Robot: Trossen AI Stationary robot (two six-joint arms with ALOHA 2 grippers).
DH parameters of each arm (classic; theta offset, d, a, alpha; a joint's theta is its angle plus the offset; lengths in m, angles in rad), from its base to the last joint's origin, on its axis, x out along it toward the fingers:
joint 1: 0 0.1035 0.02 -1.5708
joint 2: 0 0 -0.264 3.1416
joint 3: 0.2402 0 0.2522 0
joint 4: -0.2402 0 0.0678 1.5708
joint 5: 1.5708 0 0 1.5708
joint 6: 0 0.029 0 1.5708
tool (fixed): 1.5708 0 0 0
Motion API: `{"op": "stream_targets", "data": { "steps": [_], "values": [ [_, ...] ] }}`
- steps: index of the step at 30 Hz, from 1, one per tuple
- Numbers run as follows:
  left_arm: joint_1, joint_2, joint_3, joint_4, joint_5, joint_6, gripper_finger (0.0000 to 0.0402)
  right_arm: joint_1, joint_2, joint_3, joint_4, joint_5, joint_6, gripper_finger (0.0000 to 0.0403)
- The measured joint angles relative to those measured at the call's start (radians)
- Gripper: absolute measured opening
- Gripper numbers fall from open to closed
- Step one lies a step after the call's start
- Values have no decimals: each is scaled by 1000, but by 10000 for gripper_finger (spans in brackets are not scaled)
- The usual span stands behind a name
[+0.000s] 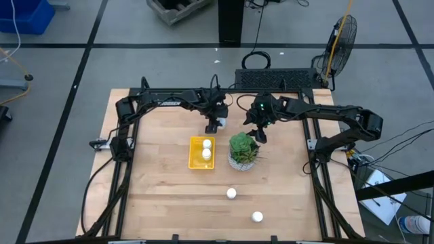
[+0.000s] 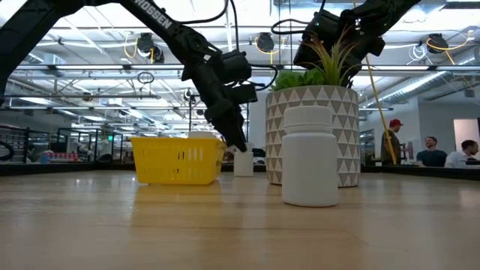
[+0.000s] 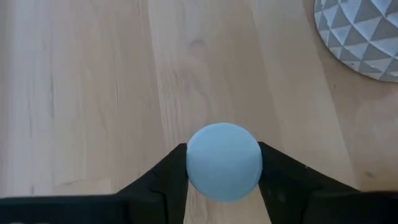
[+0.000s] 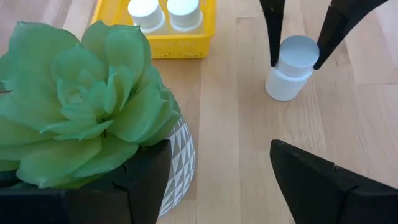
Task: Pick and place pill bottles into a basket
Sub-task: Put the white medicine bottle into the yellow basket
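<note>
- Now the left gripper sits low at the table's far side, just beyond the yellow basket, with its fingers drawn in against a standing pill bottle; the left wrist view shows both dark fingers touching the cap's sides, so I judge the bottle gripped though not yet lifted.
- That bottle stands upright on the wood, its long axis vertical, and the fingers come down on it from above.
- The relation that matters: the basket lies just beside the held bottle, toward the table's near edge, so the carry is short and the left arm is the nearer one for it.
- Two bottles already stand inside the basket, which leaves little room along its length.
- The right gripper hovers over the potted plant, its fingers spread wide and holding nothing.
- Two more bottles stand well apart from the basket, one nearer the plant and another close to the near edge.
</note>
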Motion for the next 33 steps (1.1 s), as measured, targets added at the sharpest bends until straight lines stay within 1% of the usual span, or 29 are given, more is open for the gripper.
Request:
{"op": "stream_targets", "data": {
  "steps": [5, 8, 11, 13, 15, 18, 23, 26, 30, 33],
  "values": [
    [-18, -1, 0, 12, -1, -18, 162, 0, 0, 0, -1, 1, 2, 263],
    [-35, -24, 0, -35, -7, -33, 162, 0, 0, 0, -12, 1, 1, 257],
    [-55, -78, 0, -88, -20, -49, 162, -3, 0, 0, -30, 2, -12, 252],
    [-72, -120, 0, -116, -61, -57, 162, -8, 0, 0, -29, 2, -15, 250],
    [-90, -171, 0, -157, -95, -76, 162, -9, 0, 0, -29, 2, -16, 250],
    [-126, -259, 0, -202, -111, -111, 162, -14, 0, 0, -29, 2, -16, 249],
    [-226, -374, -5, -306, -187, -194, 162, -16, 0, 0, -28, 4, -16, 249],
    [-296, -415, -6, -351, -222, -258, 162, -16, 0, 0, -27, 3, -16, 249],
    [-392, -439, -6, -412, -309, -335, 162, -16, 0, 0, -26, 3, -16, 249],
    [-442, -442, -6, -435, -349, -378, 162, -16, 0, 0, -26, 3, -16, 249]
  ]
}}
